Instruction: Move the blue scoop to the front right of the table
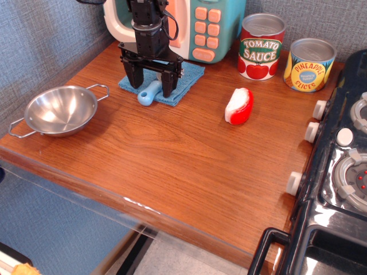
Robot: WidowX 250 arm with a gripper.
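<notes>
The blue scoop (148,93) lies on a flat blue cloth (186,77) at the back left of the brown wooden table (189,166). Its light-blue handle points toward the front left; the grey cup end is hidden behind the gripper. My black gripper (151,85) hangs straight down over the scoop, jaws open, one finger on each side of the handle. The fingertips are close to the cloth. I cannot tell whether they touch the scoop.
A steel bowl (60,110) sits at the left edge. A red-and-white oblong toy (239,105) lies mid-right. Tomato sauce (261,47) and pineapple cans (309,65) stand at the back. A toy microwave (195,26) is behind the gripper. A black toy stove (338,172) fills the right side.
</notes>
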